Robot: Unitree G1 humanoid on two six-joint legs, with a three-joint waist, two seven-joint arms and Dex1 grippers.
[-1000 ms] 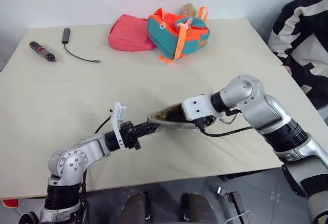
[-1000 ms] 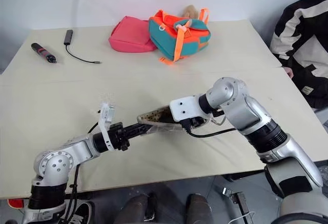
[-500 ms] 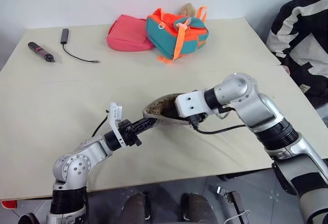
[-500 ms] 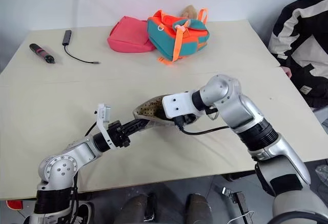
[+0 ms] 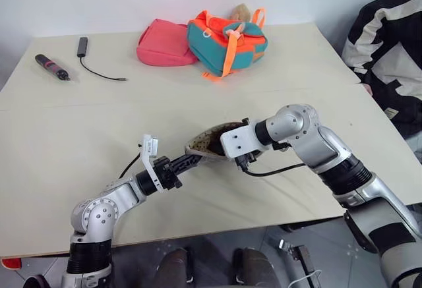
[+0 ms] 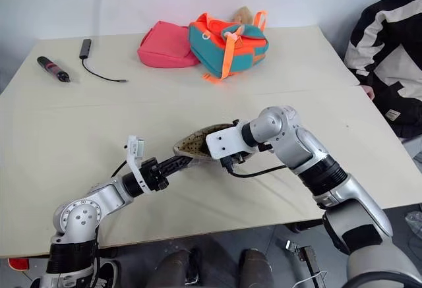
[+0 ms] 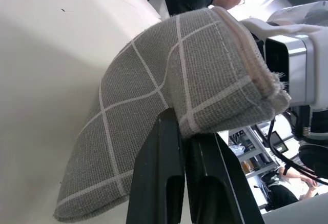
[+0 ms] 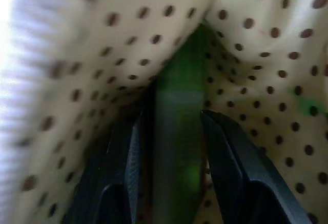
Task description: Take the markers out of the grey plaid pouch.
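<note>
Grey plaid pouch point(image 5: 210, 144) held above table point(image 5: 59, 143) centre; left gripper point(image 7: 185, 141) pinched on its corner. Right gripper point(image 8: 169, 126) inside, fingers either side of green marker point(image 8: 177, 131), contact unclear. Pink pouch point(image 5: 161, 42), teal-and-orange bag point(image 5: 227, 35) at 12 o'clock.

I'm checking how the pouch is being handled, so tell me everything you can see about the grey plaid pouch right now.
The grey plaid pouch is woven-looking grey fabric crossed by thin white grid lines, with a cream lining dotted brown. It is held up off the table, bent, mouth gaping. The left gripper is shut on one end of it; the right gripper reaches into the open mouth, a finger on each side of a green marker lying inside.
</note>
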